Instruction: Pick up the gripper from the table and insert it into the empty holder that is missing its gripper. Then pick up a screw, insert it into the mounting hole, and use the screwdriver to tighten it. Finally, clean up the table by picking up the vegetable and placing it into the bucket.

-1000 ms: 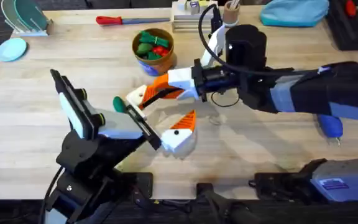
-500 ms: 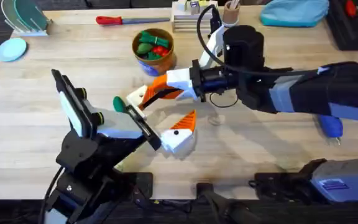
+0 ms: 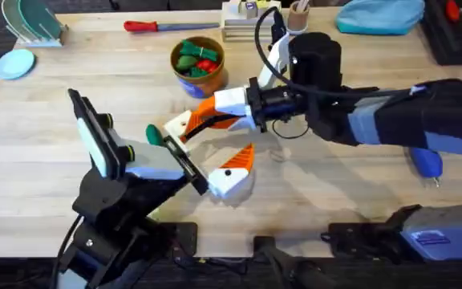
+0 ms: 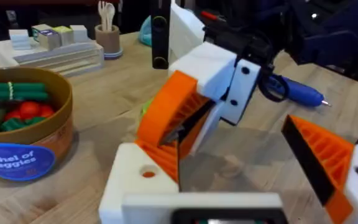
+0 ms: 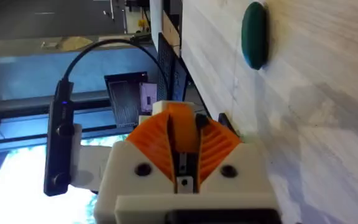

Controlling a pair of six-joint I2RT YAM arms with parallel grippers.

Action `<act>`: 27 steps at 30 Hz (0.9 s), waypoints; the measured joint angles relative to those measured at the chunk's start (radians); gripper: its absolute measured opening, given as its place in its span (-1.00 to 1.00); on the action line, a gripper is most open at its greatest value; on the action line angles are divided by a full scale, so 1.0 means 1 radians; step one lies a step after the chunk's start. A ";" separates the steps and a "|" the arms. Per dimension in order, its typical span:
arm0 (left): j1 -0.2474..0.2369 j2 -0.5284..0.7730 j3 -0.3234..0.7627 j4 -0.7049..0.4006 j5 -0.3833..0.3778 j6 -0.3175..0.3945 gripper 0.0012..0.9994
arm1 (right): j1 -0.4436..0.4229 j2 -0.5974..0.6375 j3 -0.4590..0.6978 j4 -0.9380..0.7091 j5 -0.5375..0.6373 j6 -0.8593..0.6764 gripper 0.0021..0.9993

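Note:
My right gripper (image 3: pixel 192 123) reaches across the middle and is shut on the small orange gripper (image 5: pixel 180 119) tip, which is pinched between its two ribbed pads. It presses this tip against the holder (image 4: pixel 135 182), the white finger block of my left gripper (image 3: pixel 209 140). The left gripper is open, and its other finger carries an orange tip (image 4: pixel 319 160). The dark-green vegetable (image 3: pixel 154 135) lies on the table just left of both grippers. The bucket (image 3: pixel 208 79) stands behind them with toy vegetables inside. The blue screwdriver (image 3: pixel 427 164) lies at the far right, partly under the right arm.
A red-handled tool (image 3: pixel 154 26) lies along the back edge. A stack of blocks and a pen cup (image 3: pixel 298 16) stand at the back centre, a blue cloth (image 3: pixel 379 16) at the back right, and dishes (image 3: pixel 22 32) at the far left.

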 joint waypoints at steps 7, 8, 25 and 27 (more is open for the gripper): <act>-0.001 0.000 0.000 0.003 0.046 0.013 0.99 | -0.019 0.000 0.000 -0.003 -0.066 0.000 -0.54; -0.004 0.000 0.000 0.003 0.064 0.017 0.99 | -0.019 0.000 0.000 -0.003 -0.080 0.000 -0.49; -0.019 0.000 0.000 0.004 0.163 0.031 0.99 | -0.035 0.000 0.000 0.023 -0.152 0.001 0.27; -0.019 0.000 0.000 0.004 0.163 0.031 0.99 | -0.042 0.000 0.000 0.026 -0.153 0.000 0.51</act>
